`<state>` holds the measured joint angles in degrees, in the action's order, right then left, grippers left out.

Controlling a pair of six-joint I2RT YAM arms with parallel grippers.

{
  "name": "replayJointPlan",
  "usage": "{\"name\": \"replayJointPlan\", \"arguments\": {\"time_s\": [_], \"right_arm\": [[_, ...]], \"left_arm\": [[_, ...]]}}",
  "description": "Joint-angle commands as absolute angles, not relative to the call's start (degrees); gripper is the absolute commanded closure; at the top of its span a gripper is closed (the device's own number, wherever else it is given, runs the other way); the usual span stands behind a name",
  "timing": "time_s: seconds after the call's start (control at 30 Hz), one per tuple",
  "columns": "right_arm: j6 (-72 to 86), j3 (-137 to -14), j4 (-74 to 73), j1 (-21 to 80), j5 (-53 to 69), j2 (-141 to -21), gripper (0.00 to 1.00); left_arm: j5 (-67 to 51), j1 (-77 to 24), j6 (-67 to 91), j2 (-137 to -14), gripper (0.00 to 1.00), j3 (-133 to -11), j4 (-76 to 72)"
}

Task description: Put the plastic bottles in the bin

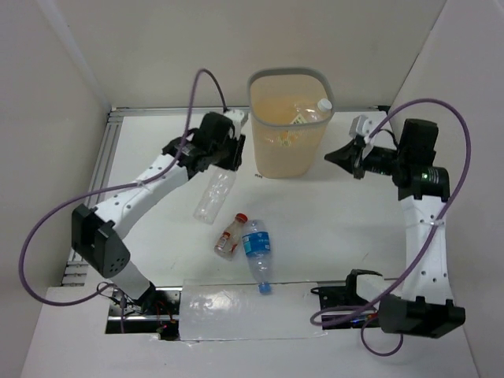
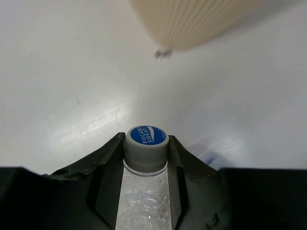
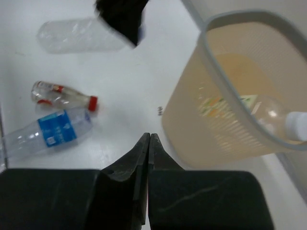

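Clear bottle point(image 1: 214, 195) is just left of the bin point(image 1: 289, 122). Left gripper point(image 2: 145, 143) is clamped on its neck, cap toward the bin, body trailing to the near edge. Left arm nearer. Right gripper point(image 3: 148, 139) pinched together, empty. I can't tell if the bottle is off the table point(image 1: 354, 228). Red-capped bottle point(image 1: 231, 236) and blue-labelled bottle point(image 1: 257, 250) lie loose.

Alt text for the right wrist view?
The right gripper, jaws shut and empty, hovers beside the beige bin, which holds a white-capped bottle. On the table at left lie a red-capped bottle and a blue-labelled bottle; at top the left gripper grips a clear bottle.
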<state>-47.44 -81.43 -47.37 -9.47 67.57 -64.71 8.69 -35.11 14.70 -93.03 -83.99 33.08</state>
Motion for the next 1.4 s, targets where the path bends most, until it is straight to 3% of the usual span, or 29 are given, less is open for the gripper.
{"name": "replayJointPlan", "arguments": {"time_s": [0.0,0.07,0.17,0.2,0.33,0.6,0.8,1.03,1.2,1.27,1.37], "right_arm": [[-56.69,-73.69,-53.79,-6.34,61.62,-60.92,1.0],[-56.69,-70.07,-54.66,-3.97,58.82,-59.86,1.0],[-52.31,-63.82,-52.49,-1.07,53.55,-59.85,0.8],[-48.9,-61.89,-51.6,0.77,52.05,-60.46,0.67],[-45.36,-58.89,-49.66,4.21,46.5,-61.79,0.57],[-42.63,-53.89,-47.37,5.54,45.88,-60.64,0.56],[-43.15,-50.98,-47.37,4.31,45.88,-57.93,0.56],[-43.15,-50.98,-47.37,3.08,45.88,-57.39,0.55],[-43.15,-50.98,-47.37,3.08,45.88,-57.39,0.4],[-42.63,-50.98,-47.37,3.69,46.66,-57.39,0.33],[-42.63,-50.98,-47.37,5.53,47.2,-58.62,0.28]], "left_arm": [[0.46,-35.51,15.56,-86.67,1.0,-95.25,30.24],[-3.67,-35.51,16.08,-86.66,1.0,-101.21,26.04],[-10.8,-35.51,18.36,-88.5,1.0,-108.86,21.2],[-13.33,-35.51,20.02,-89.38,1.0,-110.55,17.53],[-17.92,-34.1,27.14,-93.07,1.0,-114.43,4.37],[-13.0,-32.0,44.86,-99.91,1.0,-109.85,-27.31],[-7.65,-30.85,50.0,-107.39,1.0,-116.54,-30.93],[-2.04,-28.65,60.73,-112.49,1.0,-114.08,-38.23],[5.96,-30.06,52.31,-115.75,1.0,-117.94,-32.62],[9.56,-31.28,46.79,-117.5,0.93,-120.93,-28.15],[10.63,-31.29,41.24,-119.87,0.7,-125.57,-21.29]]}}
